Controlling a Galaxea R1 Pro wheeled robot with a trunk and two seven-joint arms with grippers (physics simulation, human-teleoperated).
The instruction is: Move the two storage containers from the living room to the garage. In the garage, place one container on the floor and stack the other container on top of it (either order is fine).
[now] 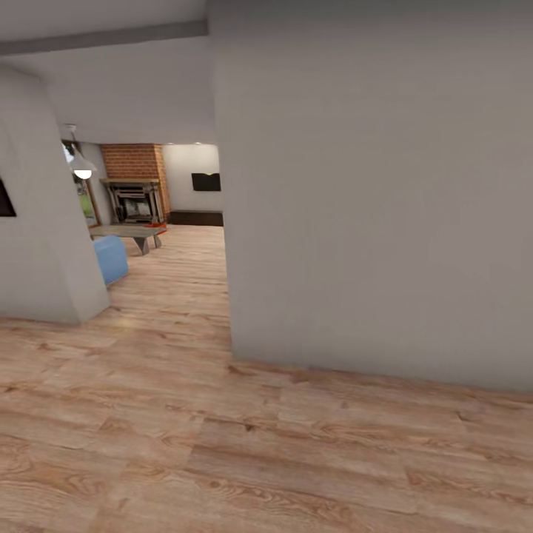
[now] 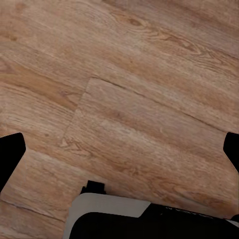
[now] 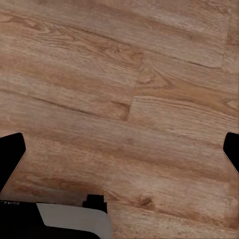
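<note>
I look down a hallway toward the living room point(image 1: 159, 222), with its wood plank flooring. Far off stand a grey coffee table point(image 1: 127, 232) and a light-blue sofa point(image 1: 111, 258). A small orange-red shape point(image 1: 158, 225) sits at the table's far end; it is too small to tell whether it is a storage container. My left gripper point(image 2: 119, 154) hangs open over bare planks, its black fingertips point(image 2: 11, 154) at the frame's sides. My right gripper point(image 3: 119, 154) is open the same way, fingertips point(image 3: 12, 152) wide apart, nothing between them.
A large grey wall point(image 1: 370, 192) blocks the right half of the head view, its corner close ahead. Another wall point(image 1: 37, 222) narrows the passage on the left. A brick fireplace point(image 1: 135, 185) and a hanging lamp point(image 1: 82, 169) lie beyond. Wood flooring point(image 1: 222, 444) stretches in front.
</note>
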